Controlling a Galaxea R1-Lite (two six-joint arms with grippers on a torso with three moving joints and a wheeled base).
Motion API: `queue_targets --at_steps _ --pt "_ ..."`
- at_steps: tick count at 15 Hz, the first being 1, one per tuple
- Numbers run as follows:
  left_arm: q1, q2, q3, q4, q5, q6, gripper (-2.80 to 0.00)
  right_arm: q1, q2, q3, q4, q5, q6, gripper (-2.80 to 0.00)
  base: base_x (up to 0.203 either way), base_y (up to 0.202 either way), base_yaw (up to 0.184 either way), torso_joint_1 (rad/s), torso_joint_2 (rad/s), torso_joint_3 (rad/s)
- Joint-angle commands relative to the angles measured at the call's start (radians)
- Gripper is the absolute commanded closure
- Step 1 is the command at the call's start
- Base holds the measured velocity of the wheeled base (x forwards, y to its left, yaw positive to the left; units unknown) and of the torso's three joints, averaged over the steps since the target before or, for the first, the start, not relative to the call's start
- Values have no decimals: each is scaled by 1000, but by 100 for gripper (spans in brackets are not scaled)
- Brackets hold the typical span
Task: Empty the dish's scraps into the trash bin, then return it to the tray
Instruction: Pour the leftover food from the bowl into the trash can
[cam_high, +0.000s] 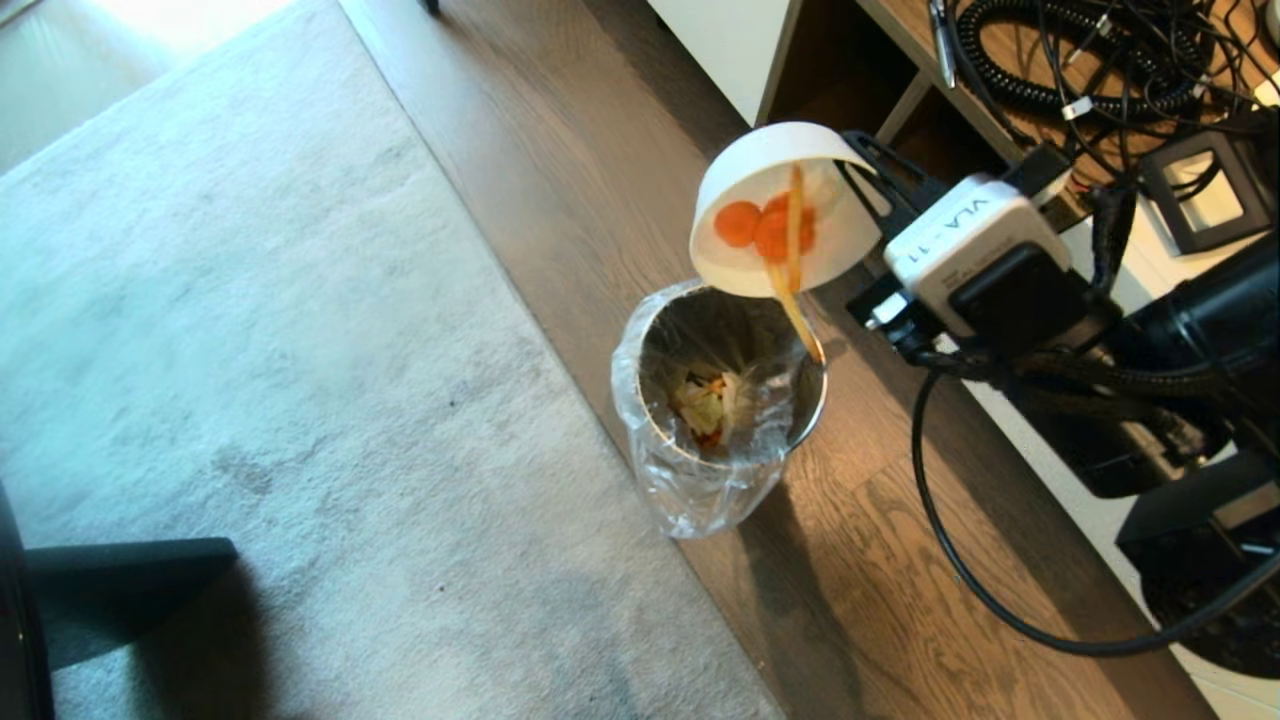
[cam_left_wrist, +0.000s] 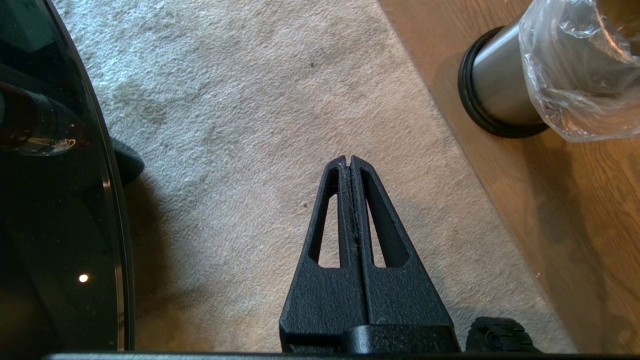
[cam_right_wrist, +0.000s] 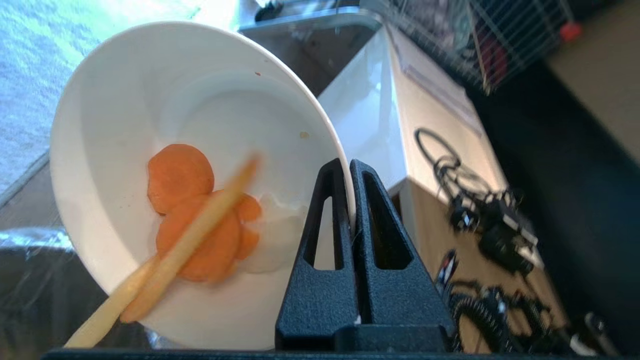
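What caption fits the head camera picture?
Right gripper tips the dish so scraps slide toward the trash bin.

The wooden floor (cam_high: 600, 150) carries the trash bin (cam_high: 715, 400), which stands on its dark base just beside the edge of a pale grey carpet (cam_high: 250, 350) that lies flat over the boards, with a black cable (cam_high: 935, 530) trailing nearby.

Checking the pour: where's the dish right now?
Head view, right of centre: the dish is tipped over the trash bin, pinched at its rim by the right gripper, scraps sliding out.
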Motion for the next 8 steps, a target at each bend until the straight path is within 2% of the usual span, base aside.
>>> queue_targets --at_steps 1,8 --pt "0 0 0 0 1 -1 0 1 -9 -22 -46 74 -46 0 0 0 0 0 0 0" --pt "0 0 0 0 1 -1 0 1 -6 -15 -46 121 -106 0 0 0 0 0 0 0"
